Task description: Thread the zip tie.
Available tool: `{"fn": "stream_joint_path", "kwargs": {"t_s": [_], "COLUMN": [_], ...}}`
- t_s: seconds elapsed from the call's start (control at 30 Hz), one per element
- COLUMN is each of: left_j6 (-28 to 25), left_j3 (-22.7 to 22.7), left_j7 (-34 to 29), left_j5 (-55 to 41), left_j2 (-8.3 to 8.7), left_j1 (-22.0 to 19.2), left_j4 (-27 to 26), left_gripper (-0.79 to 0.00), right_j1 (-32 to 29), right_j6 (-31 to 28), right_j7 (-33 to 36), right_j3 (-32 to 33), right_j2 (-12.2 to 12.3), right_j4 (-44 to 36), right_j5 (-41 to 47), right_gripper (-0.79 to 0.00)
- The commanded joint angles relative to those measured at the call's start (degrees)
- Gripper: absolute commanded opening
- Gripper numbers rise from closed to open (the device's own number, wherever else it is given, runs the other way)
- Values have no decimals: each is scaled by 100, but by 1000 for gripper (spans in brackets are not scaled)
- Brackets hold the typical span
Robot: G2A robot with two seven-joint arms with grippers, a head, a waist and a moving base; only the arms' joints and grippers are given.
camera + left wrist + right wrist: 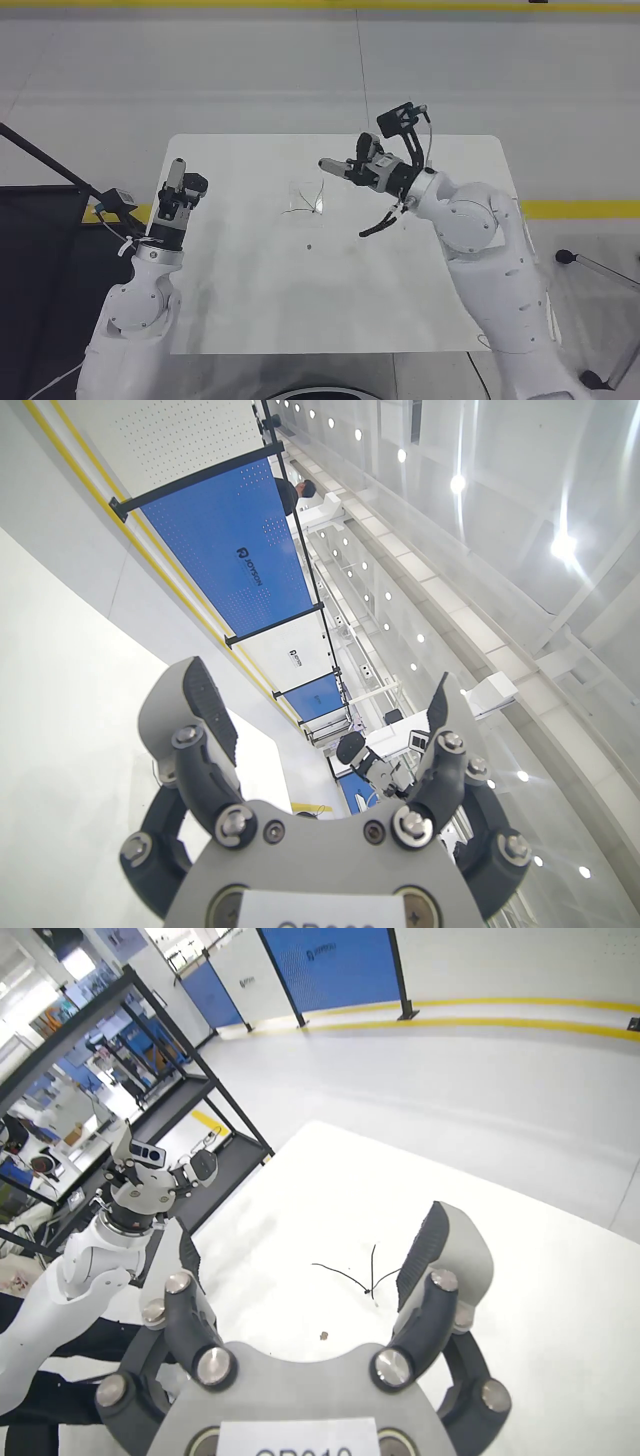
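Between the open left claw and open right claw, one zip tie tangle lies on the table.

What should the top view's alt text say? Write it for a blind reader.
Thin black zip tie strands lie near the middle of a white table. The open right gripper is close beside them; the open left gripper is at the table's edge, well away.
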Motion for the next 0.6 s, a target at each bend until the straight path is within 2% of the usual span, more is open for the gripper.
{"fn": "stream_joint_path", "kwargs": {"t_s": [0.0,0.23,0.57], "left_j6": [0,0,0], "left_j3": [0,0,0], "left_j7": [0,0,0], "left_j5": [0,0,0], "left_j2": [0,0,0], "left_j1": [0,0,0], "left_j4": [0,0,0], "left_gripper": [0,0,-1], "right_j1": [-150,-517,-527], "right_j6": [-77,-329,-348], "right_j7": [-168,-399,-401], "right_j3": [185,706,737], "right_j2": [31,123,130], "right_j4": [-65,-45,-38], "right_j5": [34,536,571], "right_gripper": [0,0,-1]}}
